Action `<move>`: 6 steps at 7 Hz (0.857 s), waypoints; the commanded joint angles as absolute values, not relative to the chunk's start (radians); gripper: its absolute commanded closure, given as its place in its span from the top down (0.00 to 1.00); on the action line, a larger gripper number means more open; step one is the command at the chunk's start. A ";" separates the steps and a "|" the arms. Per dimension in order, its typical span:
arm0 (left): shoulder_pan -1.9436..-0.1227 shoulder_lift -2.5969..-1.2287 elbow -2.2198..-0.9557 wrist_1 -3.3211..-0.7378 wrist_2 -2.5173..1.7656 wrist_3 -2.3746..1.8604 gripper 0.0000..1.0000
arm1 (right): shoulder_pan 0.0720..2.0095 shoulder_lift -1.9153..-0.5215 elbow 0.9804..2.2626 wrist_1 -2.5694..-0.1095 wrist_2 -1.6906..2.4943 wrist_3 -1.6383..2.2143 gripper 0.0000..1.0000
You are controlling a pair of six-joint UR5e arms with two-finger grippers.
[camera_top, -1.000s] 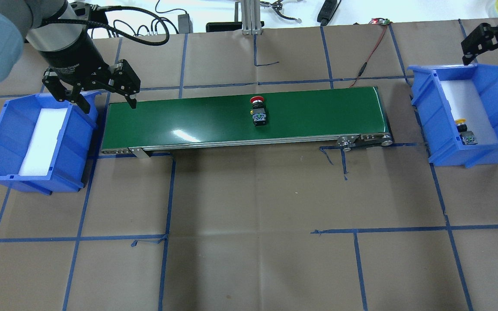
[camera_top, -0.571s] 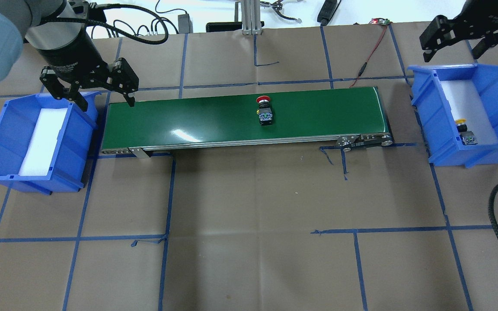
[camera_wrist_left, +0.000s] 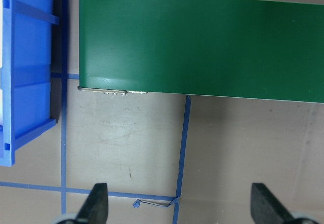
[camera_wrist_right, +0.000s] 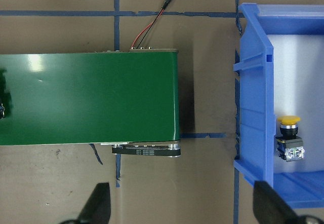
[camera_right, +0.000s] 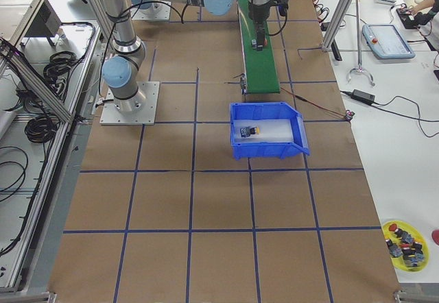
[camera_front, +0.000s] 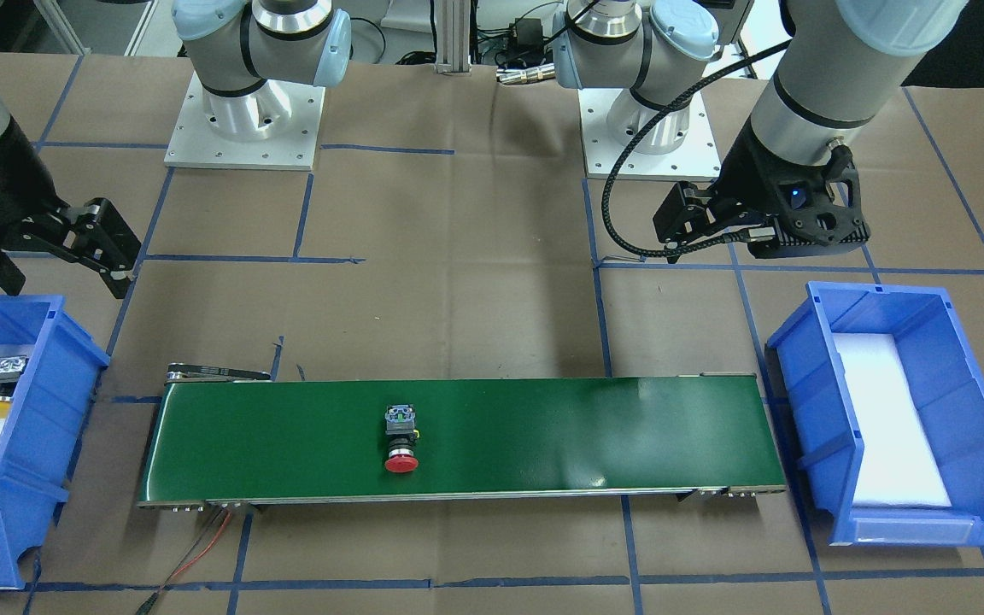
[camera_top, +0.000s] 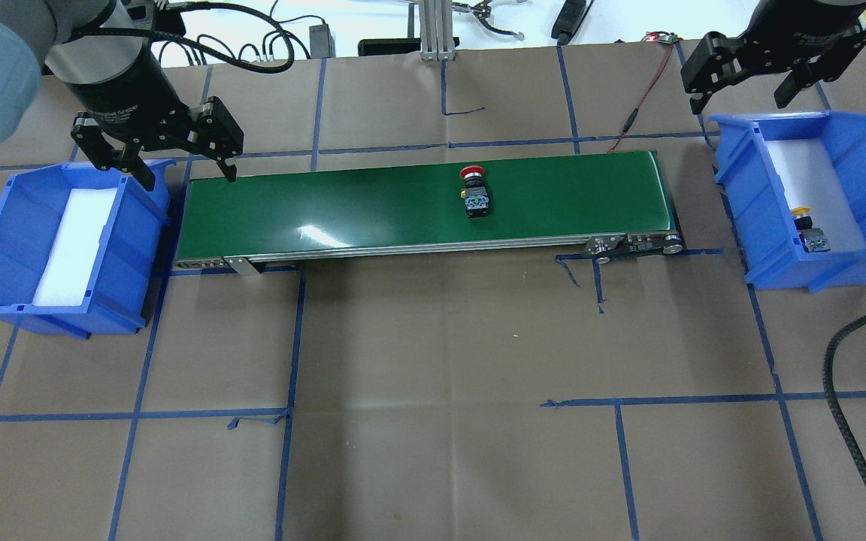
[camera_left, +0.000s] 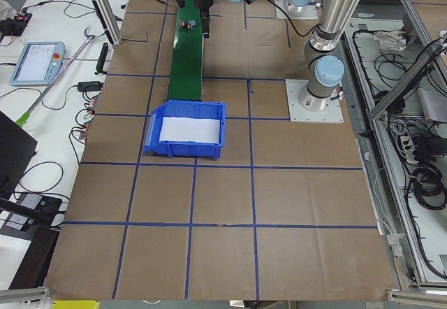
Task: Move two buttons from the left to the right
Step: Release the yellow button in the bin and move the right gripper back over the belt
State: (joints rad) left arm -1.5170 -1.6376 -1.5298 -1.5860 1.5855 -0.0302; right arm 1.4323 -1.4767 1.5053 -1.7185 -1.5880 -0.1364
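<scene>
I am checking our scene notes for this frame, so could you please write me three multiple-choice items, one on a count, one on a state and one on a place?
1. How many buttons lie in the right blue bin? A) none B) one C) two
2. How does the left gripper stand? A) open and empty B) shut on a button C) out of view
3. Where is the red button? A) in the right blue bin B) on the green belt C) in the left gripper
Answers: 1 B, only the yellow button lies there. 2 A, its fingers are spread with nothing between them. 3 B, it lies on its side near mid-belt.
</scene>
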 commanded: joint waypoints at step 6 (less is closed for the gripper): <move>-1.519 -1.638 -1.529 -1.585 1.588 -0.025 1.00 | 1.536 -1.434 1.532 -1.727 -1.597 -0.003 1.00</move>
